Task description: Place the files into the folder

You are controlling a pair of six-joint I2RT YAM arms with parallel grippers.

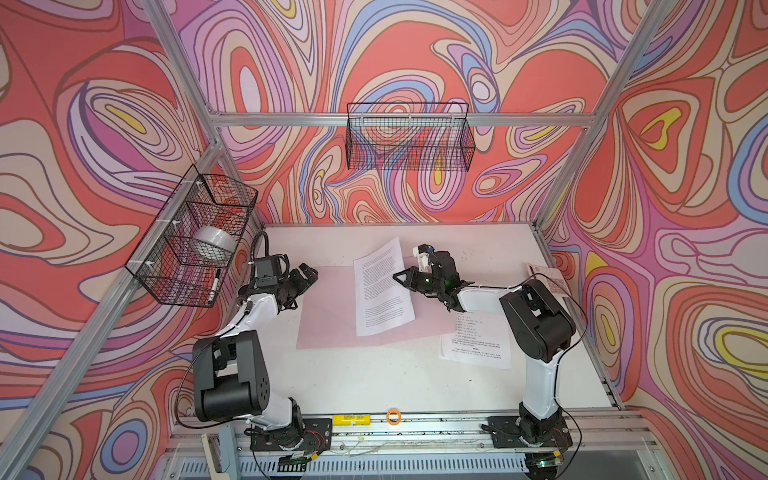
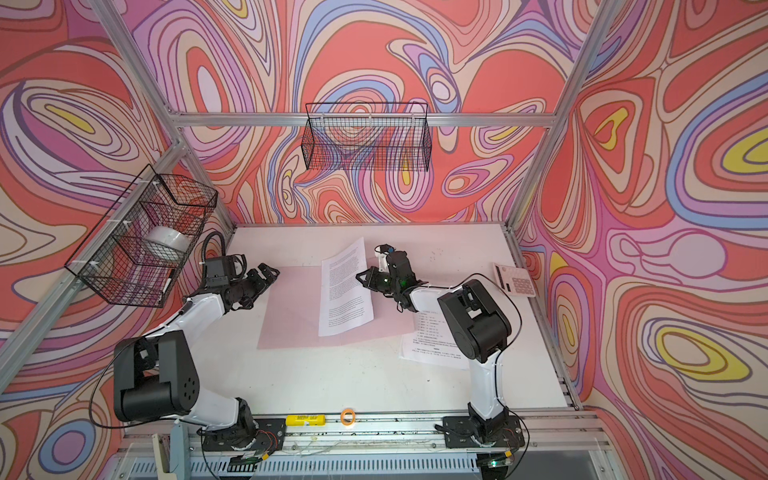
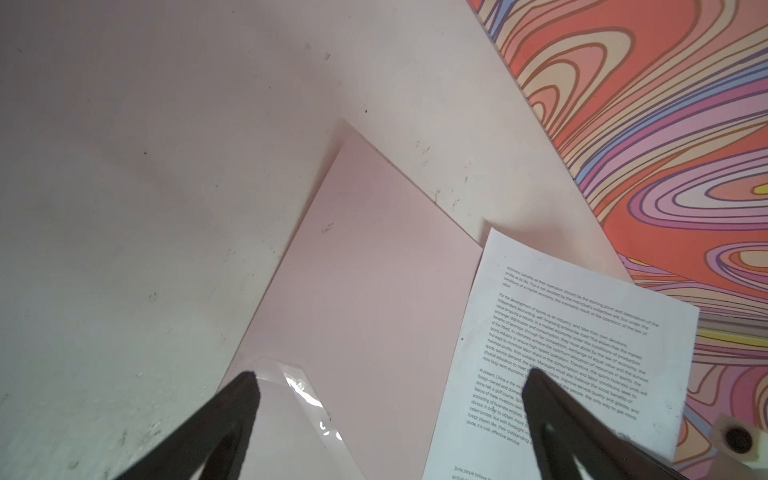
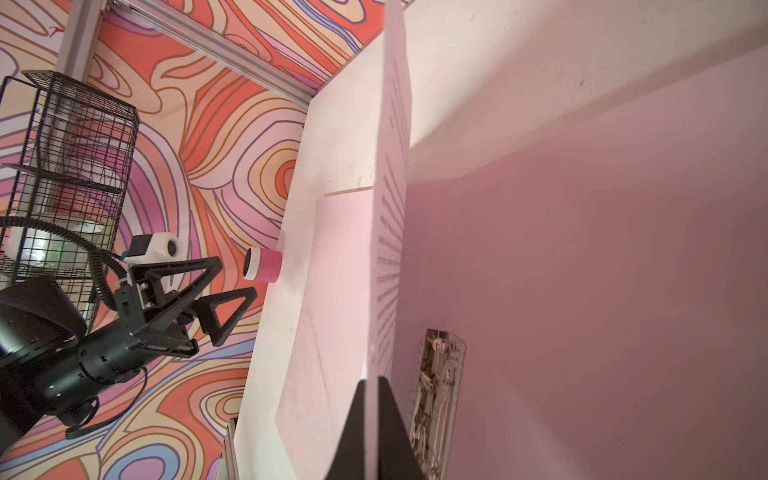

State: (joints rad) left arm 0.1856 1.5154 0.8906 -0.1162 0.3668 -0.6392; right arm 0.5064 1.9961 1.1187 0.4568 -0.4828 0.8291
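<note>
Pink plastic, opened flat on the white table point(image 1: 374, 386) — the folder point(image 1: 328, 316) lies ready, its metal clip point(image 4: 438, 390) bare along the spine. The right gripper point(image 1: 397, 276) is pinched tight on one edge of a printed sheet point(image 1: 382, 291). That sheet hangs tilted over the folder's middle, and its far end reaches past the folder's back edge. The left gripper point(image 1: 306, 274) hovers at the folder's left edge with its fingers spread wide, holding nothing. A further sheet point(image 1: 476, 347) lies just off the folder's right front corner, partly under the right arm. I judge this to be the placing step for one file — next the sheet wants lowering flat and square inside the folder's outline before release. After that, the other sheet can be fetched.
</note>
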